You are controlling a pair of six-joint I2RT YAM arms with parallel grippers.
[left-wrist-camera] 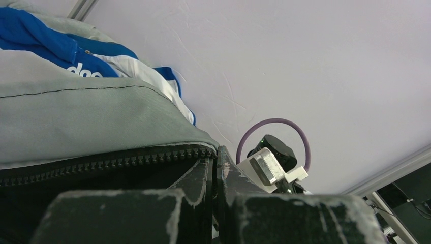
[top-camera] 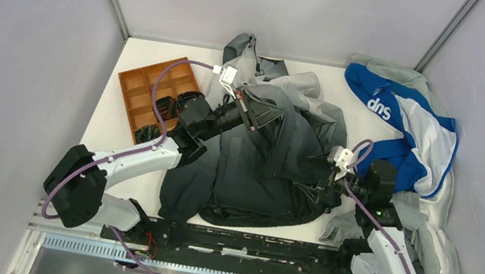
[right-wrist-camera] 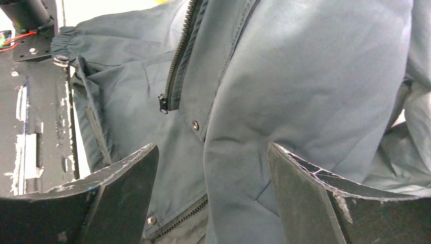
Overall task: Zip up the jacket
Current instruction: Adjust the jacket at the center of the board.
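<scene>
The jacket (top-camera: 258, 161) lies crumpled mid-table, light grey at the far collar and dark charcoal at the near hem. My left gripper (top-camera: 251, 112) is at its upper part. In the left wrist view the jaws (left-wrist-camera: 219, 152) are pressed together on the jacket's edge, right where the dark zipper teeth (left-wrist-camera: 101, 165) end under grey fabric (left-wrist-camera: 76, 117). My right gripper (top-camera: 316, 189) is open over the dark lower right side. In the right wrist view its fingers (right-wrist-camera: 213, 147) straddle a fold of dark cloth (right-wrist-camera: 305, 76), with a zipper line (right-wrist-camera: 180, 56) and its pull (right-wrist-camera: 162, 104) beyond.
A brown compartment tray (top-camera: 151, 89) holding dark items stands at the left, behind my left arm. The blue-and-white garment (top-camera: 403, 126) lies at the far right on a light grey sweatshirt (top-camera: 429, 240). Grey walls enclose the table on three sides.
</scene>
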